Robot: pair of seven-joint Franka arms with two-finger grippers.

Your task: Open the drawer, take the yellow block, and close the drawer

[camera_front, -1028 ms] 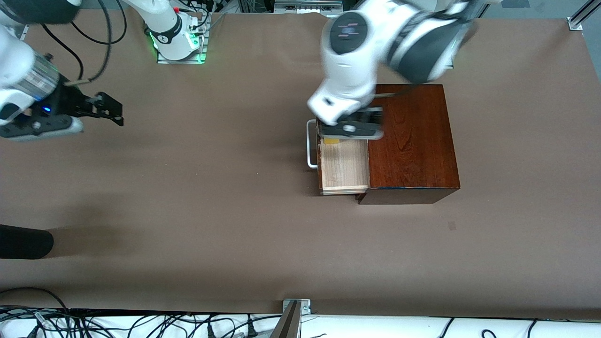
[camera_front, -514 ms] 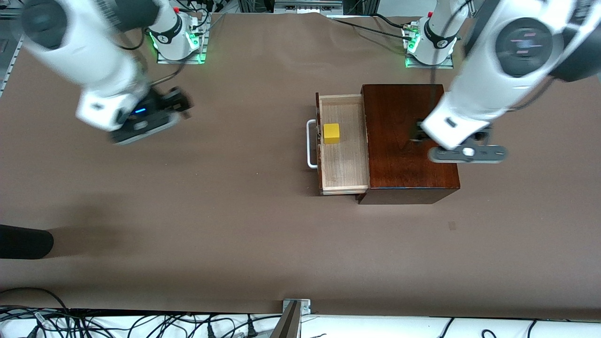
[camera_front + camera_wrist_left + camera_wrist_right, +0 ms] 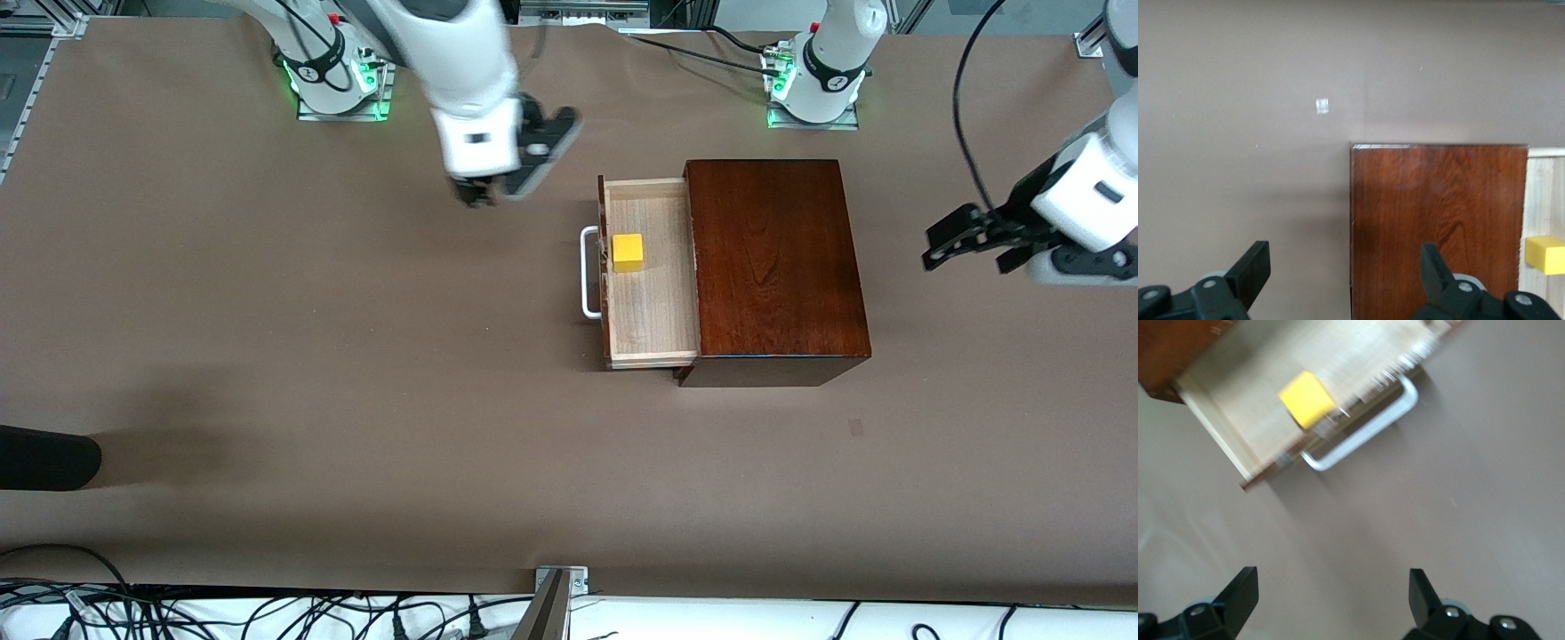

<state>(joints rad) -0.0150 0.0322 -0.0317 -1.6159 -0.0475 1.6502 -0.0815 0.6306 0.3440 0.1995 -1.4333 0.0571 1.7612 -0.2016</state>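
Observation:
The drawer [image 3: 653, 302] stands pulled out of the mahogany box [image 3: 773, 267], with its white handle [image 3: 587, 271] toward the right arm's end. The yellow block [image 3: 628, 252] sits in the drawer beside the handle. My right gripper [image 3: 487, 197] is open and empty over bare table, off the drawer's front corner. Its wrist view shows the block [image 3: 1307, 399], the handle [image 3: 1365, 437] and the open gripper [image 3: 1331, 587]. My left gripper [image 3: 965, 258] is open and empty over the table at the left arm's end. Its wrist view [image 3: 1341, 267] shows the box [image 3: 1438, 227] and the block [image 3: 1545, 255].
A black rounded object [image 3: 44, 458] lies at the right arm's end of the table, near the front camera. A metal bracket [image 3: 560, 578] and loose cables [image 3: 267, 613] run along the front edge. The two arm bases [image 3: 333, 71] [image 3: 813, 76] stand at the top.
The left arm has swung off the drawer and box to the left arm's end. The right arm has swept in toward the drawer front. The block has stayed in the drawer.

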